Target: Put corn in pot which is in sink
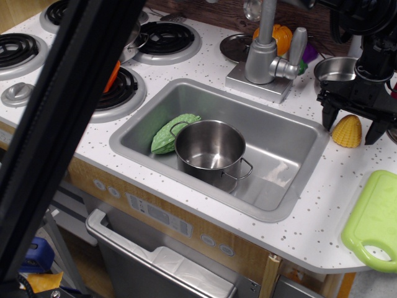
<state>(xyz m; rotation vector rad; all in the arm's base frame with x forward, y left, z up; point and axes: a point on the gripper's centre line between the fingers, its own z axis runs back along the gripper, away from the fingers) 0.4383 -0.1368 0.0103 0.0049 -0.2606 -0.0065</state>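
Note:
The corn (347, 131) is a small yellow ribbed dome on the white counter, right of the sink (291, 133). My gripper (352, 124) hangs open just above it, one black finger (329, 116) to its left and one to its right, with the corn's top between them. The steel pot (210, 151) stands upright and empty in the front left part of the sink, well left of the gripper.
A green leafy toy (170, 132) lies in the sink against the pot. The faucet (265, 49) stands behind the sink. A steel pan (335, 70) sits behind the gripper. A green cutting board (376, 221) lies front right. Stove burners (121, 90) and a black bar are at left.

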